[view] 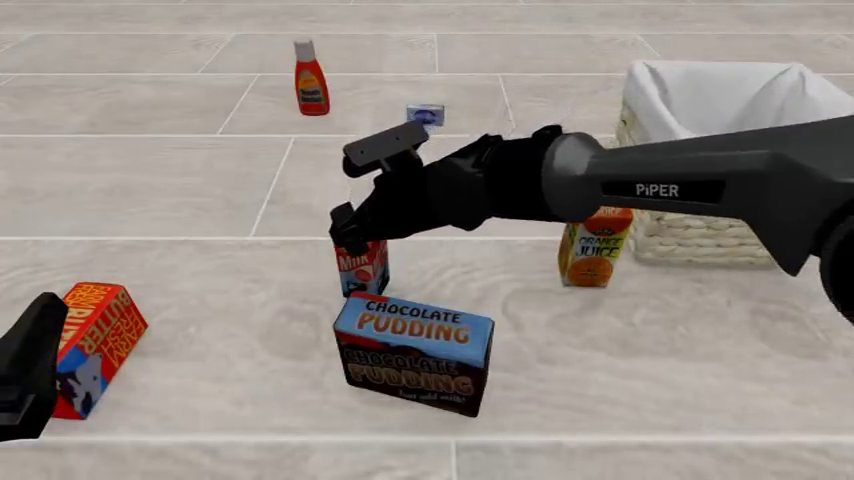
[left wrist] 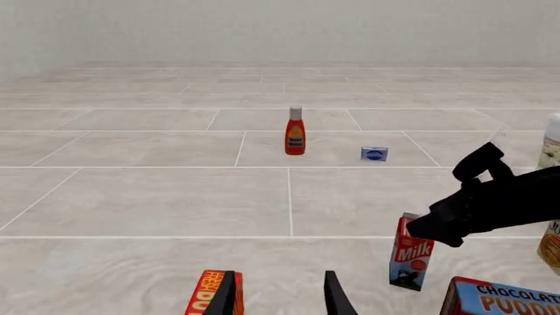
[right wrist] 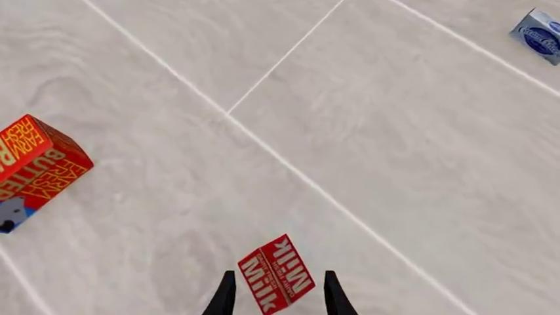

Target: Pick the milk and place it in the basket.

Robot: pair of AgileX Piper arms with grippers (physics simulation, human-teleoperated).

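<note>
The milk (view: 362,268), a small red carton with a blue lower part, stands upright on the tiled table, just behind the chocolate pudding box. My right gripper (view: 354,228) reaches down over its top. In the right wrist view the open gripper (right wrist: 278,275) straddles the milk (right wrist: 273,259), one finger on each side. The milk also shows in the left wrist view (left wrist: 411,252), under the right gripper (left wrist: 437,226). The basket (view: 694,100) stands at the far right, behind the right arm. My left gripper (left wrist: 280,275) is open and empty, low at the front left (view: 34,370).
A chocolate pudding box (view: 414,350) stands right in front of the milk. An orange juice carton (view: 594,245) stands beside the basket. A butter box (view: 94,345) lies by the left gripper. A ketchup bottle (view: 311,80) and a small blue-and-white box (view: 426,114) stand farther back.
</note>
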